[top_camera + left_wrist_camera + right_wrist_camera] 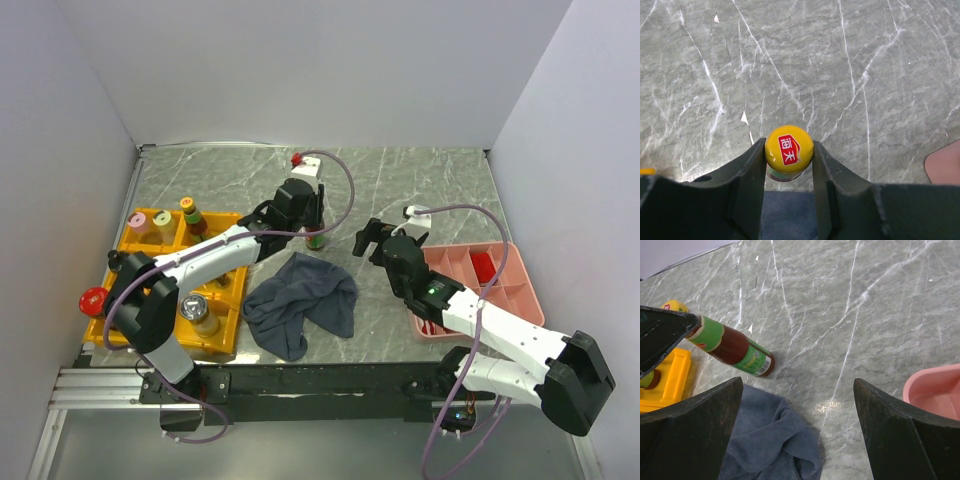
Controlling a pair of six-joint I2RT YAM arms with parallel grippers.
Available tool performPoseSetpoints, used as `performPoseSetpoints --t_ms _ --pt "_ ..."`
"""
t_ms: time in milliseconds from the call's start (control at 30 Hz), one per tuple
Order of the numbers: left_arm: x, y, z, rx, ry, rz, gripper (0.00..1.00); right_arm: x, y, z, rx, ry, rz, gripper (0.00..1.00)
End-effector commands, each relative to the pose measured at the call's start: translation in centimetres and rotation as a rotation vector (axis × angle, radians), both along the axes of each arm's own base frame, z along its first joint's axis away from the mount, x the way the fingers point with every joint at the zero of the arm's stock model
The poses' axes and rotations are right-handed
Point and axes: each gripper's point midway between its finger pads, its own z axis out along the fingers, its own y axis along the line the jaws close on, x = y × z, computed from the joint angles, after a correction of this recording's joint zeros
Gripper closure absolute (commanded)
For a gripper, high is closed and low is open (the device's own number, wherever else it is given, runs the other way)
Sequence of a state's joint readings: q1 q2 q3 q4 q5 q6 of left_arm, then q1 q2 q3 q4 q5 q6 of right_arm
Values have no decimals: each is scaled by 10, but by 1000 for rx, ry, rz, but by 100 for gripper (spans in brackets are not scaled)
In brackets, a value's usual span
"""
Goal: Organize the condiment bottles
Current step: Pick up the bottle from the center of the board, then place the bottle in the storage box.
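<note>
- The marble table (420, 180) carries everything: one compartment tray on each side, with open stone between them.
- The yellow tray (222, 335) on the left shows the work done so far. Several condiment bottles stand in its compartments: a pink-capped jar (143, 222), a pale-green-capped jar (163, 218), an orange-capped sauce bottle (190, 208) and a grey-lidded jar (200, 312). The left arm hides the middle compartments, so I cannot count the whole tray.
- The pink tray (520, 270) on the right holds something red, too small to name; most of its compartments look empty.
- A dark grey cloth (305, 295) lies crumpled between the trays. It sits on the straight path from the centre back to the yellow tray, so a low carry could snag it.
- The right gripper (797, 385) hovers over the table with its fingers wide apart, holding nothing.
- The left gripper (788, 150) is clamped on the yellow cap of a dark sauce bottle (735, 347) with a green label. The bottle stands on the stone just beside the cloth's far edge.
- A small red cable plug sits on top of the left gripper's mount; it is part of me, not a bottle.
- My judgement: roughly midway, with this bottle gripped but not yet placed.
</note>
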State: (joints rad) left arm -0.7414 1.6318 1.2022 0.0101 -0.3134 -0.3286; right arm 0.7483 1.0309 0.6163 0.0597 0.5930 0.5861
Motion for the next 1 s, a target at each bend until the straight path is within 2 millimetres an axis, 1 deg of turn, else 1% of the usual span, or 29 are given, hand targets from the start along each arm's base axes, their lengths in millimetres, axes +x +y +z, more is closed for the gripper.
performPoseSetpoints --t_ms 0,100,133,167,233,267,333,367,467,600,633,700,733,767,800,833,900,933,967 --pt "2 8 54 -75 -98 49 99 7 2 21 35 -49 -19 1" --pt "3 14 68 -76 -121 82 99 7 1 19 31 -44 -20 1" --pt "4 21 67 -57 -116 109 99 8 1 20 30 -44 -22 1" --pt "5 25 74 -58 -129 128 99 8 2 20 29 -43 -20 1" --pt "6 35 79 -35 -141 175 99 8 2 20 27 -40 -22 1" --pt "5 40 87 -38 -154 193 99 8 2 19 27 -38 -19 1" --pt "5 50 94 -26 -171 226 99 8 1 19 26 -38 -22 1" --pt "4 59 103 -27 -192 262 99 8 2 20 27 -38 -19 1" --pt "3 76 119 -22 -239 318 99 8 2 19 24 -38 -22 0" --pt "8 100 136 -17 -266 372 99 9 3 19 20 -34 -18 0" --pt "11 113 142 -23 -273 400 99 9 3 17 15 -30 -20 0" --pt "13 124 152 -42 -287 417 99 9 3 18 15 -31 -23 0" --pt "16 137 156 -50 -294 445 99 9 2 18 12 -30 -24 0" --pt "14 145 160 -62 -300 455 99 9 2 18 10 -29 -25 0" --pt "14 151 163 -72 -303 468 99 9 2 19 11 -31 -23 0" --pt "16 163 164 -73 -307 494 99 9 2 18 10 -31 -25 0" --pt "14 175 163 -74 -312 519 99 9 2 18 10 -31 -25 0" --pt "14 186 164 -74 -315 542 99 10 1 18 9 -30 -26 0" --pt "13 191 158 -66 -308 554 99 9 2 16 7 -26 -24 0"
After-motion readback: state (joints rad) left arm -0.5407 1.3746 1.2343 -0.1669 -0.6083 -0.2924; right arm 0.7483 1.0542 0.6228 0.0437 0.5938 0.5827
